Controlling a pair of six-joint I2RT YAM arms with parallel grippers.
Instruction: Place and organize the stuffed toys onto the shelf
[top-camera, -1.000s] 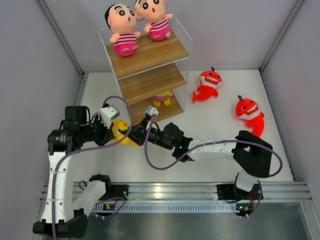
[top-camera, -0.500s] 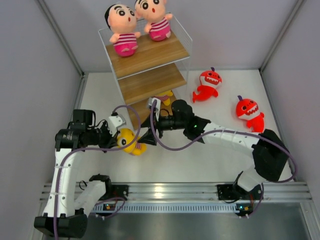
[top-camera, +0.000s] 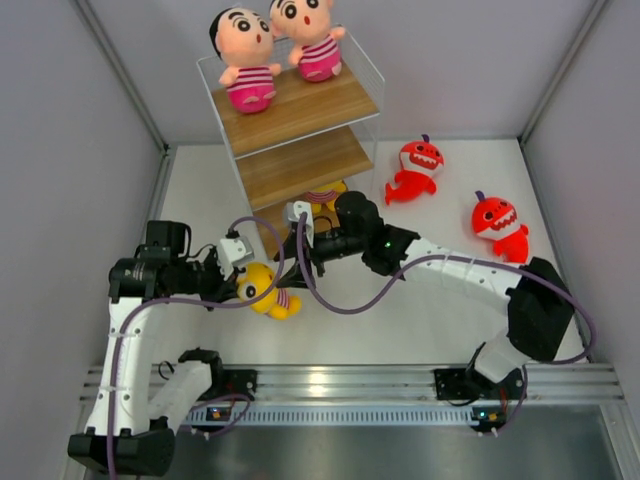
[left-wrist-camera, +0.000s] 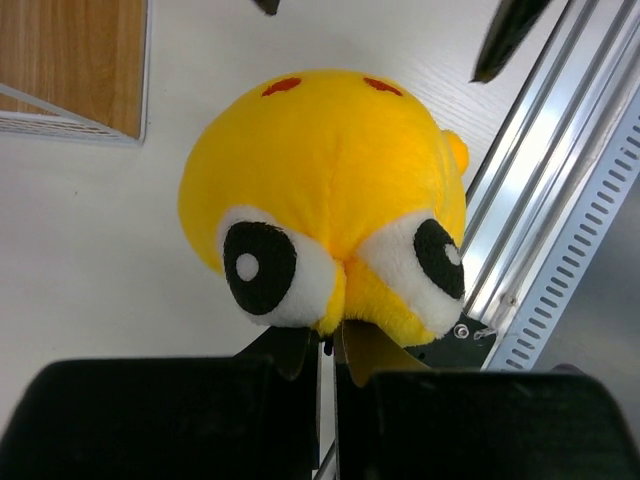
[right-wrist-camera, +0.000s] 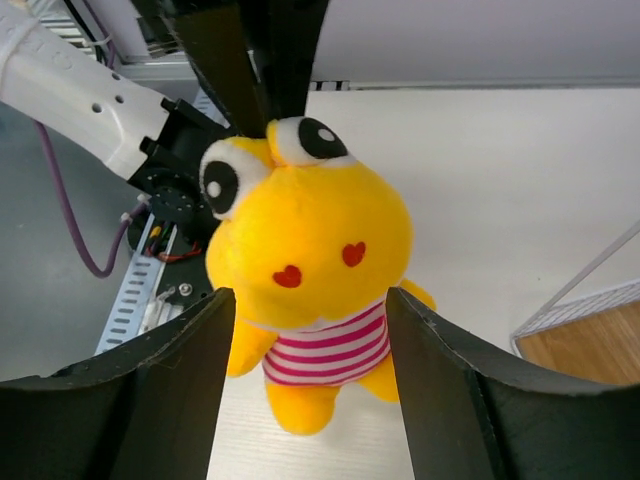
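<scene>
Shelf (top-camera: 300, 165) near yellow doll (top-camera: 262, 288) (sharks (top-camera: 418, 165) apart)

Boy dolls (top-camera: 246, 60) on shelf (top-camera: 300, 112) top board; sharks (top-camera: 415, 170) on table (top-camera: 420, 285) right of shelf; doll (top-camera: 262, 288) before shelf.

I can read no letters, numbers, labels or brand marks in any of my views. The nearest thing to a sign is a pair of small red hearts (right-wrist-camera: 288, 276) on the face of the round yellow plush doll (right-wrist-camera: 310, 225) in a pink-striped top.
</scene>
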